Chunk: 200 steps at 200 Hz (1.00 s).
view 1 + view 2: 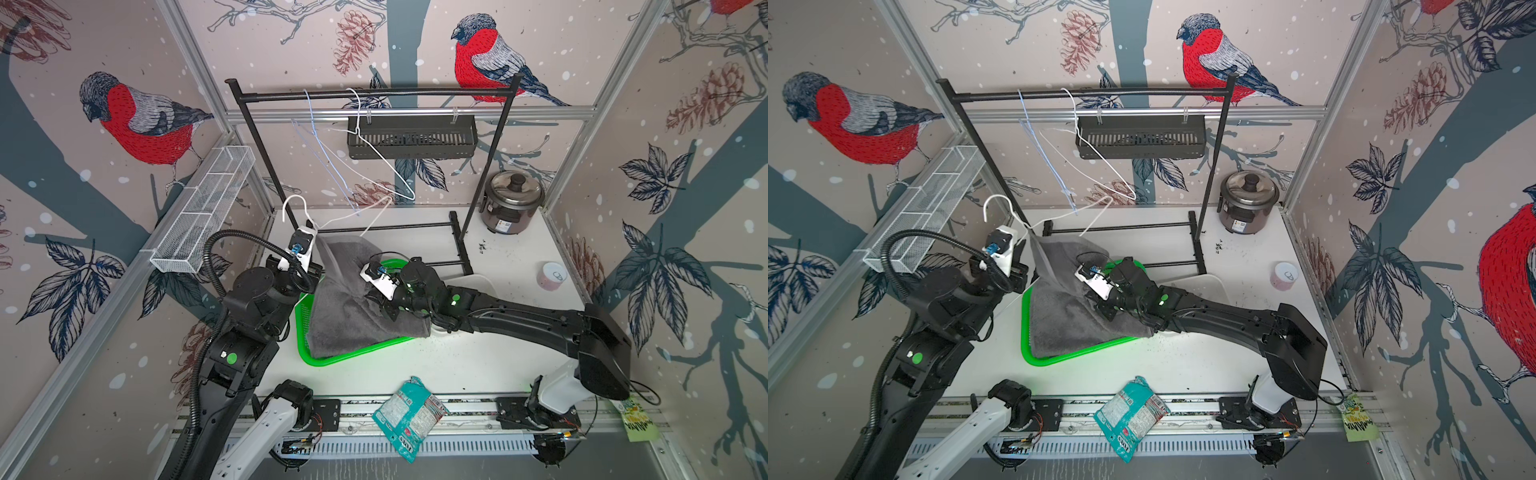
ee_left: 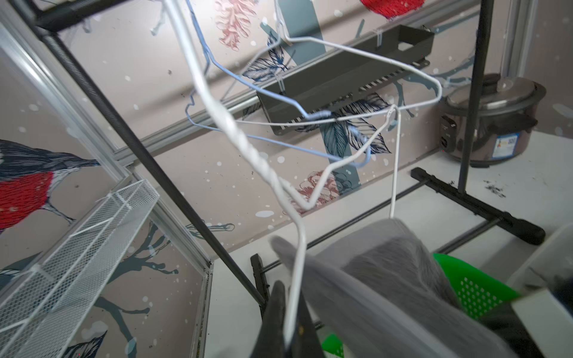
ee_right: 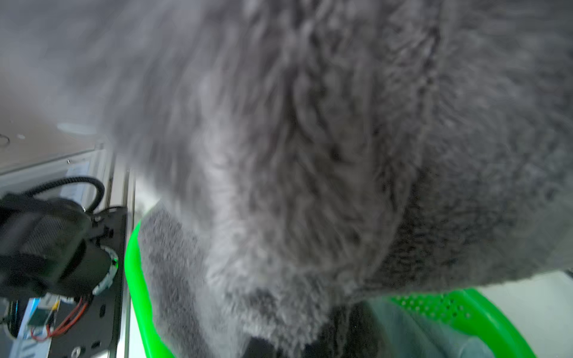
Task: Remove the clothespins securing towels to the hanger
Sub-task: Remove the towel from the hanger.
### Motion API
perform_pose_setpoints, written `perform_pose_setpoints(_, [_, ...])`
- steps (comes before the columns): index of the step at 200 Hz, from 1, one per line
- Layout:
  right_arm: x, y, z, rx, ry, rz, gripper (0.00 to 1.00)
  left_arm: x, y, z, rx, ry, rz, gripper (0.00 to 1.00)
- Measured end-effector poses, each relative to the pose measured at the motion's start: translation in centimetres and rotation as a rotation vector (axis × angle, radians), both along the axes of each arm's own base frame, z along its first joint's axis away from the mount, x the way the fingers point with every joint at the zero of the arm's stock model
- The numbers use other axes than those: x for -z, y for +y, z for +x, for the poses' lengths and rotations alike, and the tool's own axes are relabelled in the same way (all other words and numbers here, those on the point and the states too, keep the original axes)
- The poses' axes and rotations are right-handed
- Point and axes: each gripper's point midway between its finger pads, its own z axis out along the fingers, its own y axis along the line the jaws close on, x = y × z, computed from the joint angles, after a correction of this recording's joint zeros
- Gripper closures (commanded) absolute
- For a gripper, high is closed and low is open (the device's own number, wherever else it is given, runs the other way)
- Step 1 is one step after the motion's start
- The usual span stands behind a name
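Grey towel [image 3: 310, 155] is pinched by the closed right hand [image 1: 384, 309]; closed left hand [image 2: 290, 322] grips white hanger [image 2: 245, 144].

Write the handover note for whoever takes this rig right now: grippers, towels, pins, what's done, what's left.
Left gripper: shut on the white hanger, holding it above the table.
Right gripper: shut and pressed into the grey towel; what it pinches is hidden.
Grey towel: draped on that hanger, with its lower part in the green basket, over a pale cloth.
Clothespins: none visible in any view.
Done: the blue hanger on the rack is bare.
Left: check the grey towel for remaining pins, then free it.
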Motion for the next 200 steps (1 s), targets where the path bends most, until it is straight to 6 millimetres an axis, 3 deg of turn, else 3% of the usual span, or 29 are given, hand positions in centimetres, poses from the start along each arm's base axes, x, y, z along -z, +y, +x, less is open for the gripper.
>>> perform_pose_setpoints(25, [3.0,-1.3,-1.0,-0.009,0.041,-0.083,0.98,-2.1,0.7,-0.5,-0.027,-0.056,-0.018,1.00])
perform_pose_setpoints(70, [4.4,-1.9,-0.7,0.001,0.035,-0.133,0.98,-3.0,1.2,-0.6,-0.056,-0.073,-0.026,1.00])
perform_pose_setpoints(131, [7.4,-0.1,2.0,0.034,0.081,-0.221,0.98,-3.1,1.3,-0.7,-0.059,-0.075,-0.030,1.00])
perform_pose_setpoints(200, [11.8,2.0,2.9,-0.002,0.128,-0.314,0.95,-2.7,1.2,-0.5,-0.055,-0.065,-0.023,1.00])
